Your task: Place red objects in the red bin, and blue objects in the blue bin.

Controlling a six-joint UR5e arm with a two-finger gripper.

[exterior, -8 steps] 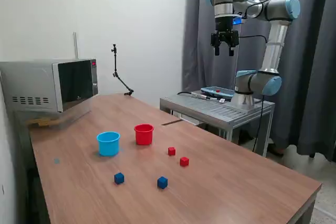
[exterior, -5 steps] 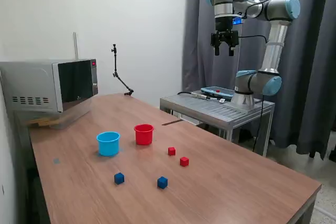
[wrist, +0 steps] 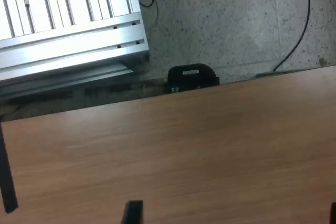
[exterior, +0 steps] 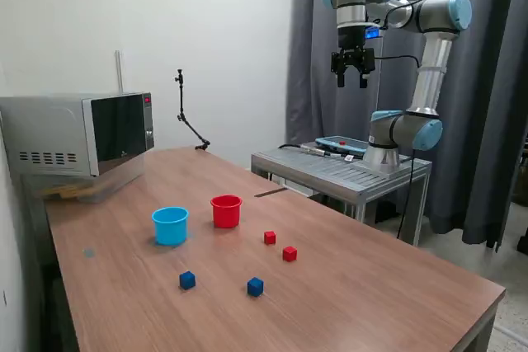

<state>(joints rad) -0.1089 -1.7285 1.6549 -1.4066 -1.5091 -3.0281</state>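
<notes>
Change: the curtain at the right has shifted left since the earlier pictures; arm and cubes unmoved.
Gripper point(exterior: 352, 78): high above the counter's point(exterior: 371, 286) far edge, fingers apart, holding nothing.
Round red plastic cup point(exterior: 225, 210): mid-counter, beside round light blue plastic cup point(exterior: 170, 225).
Small red cubes point(exterior: 270, 237) point(exterior: 289, 254): near red cup.
Small dark blue cubes point(exterior: 187, 280) point(exterior: 255, 287): toward the near edge.

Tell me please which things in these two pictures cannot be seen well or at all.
- Cups' insides: the red cup and blue cup show only walls and rims in the exterior view.
- Cups and cubes: outside the wrist view entirely.
- Gripper: cut off by the wrist view's edge; only dark finger tips show.
</notes>
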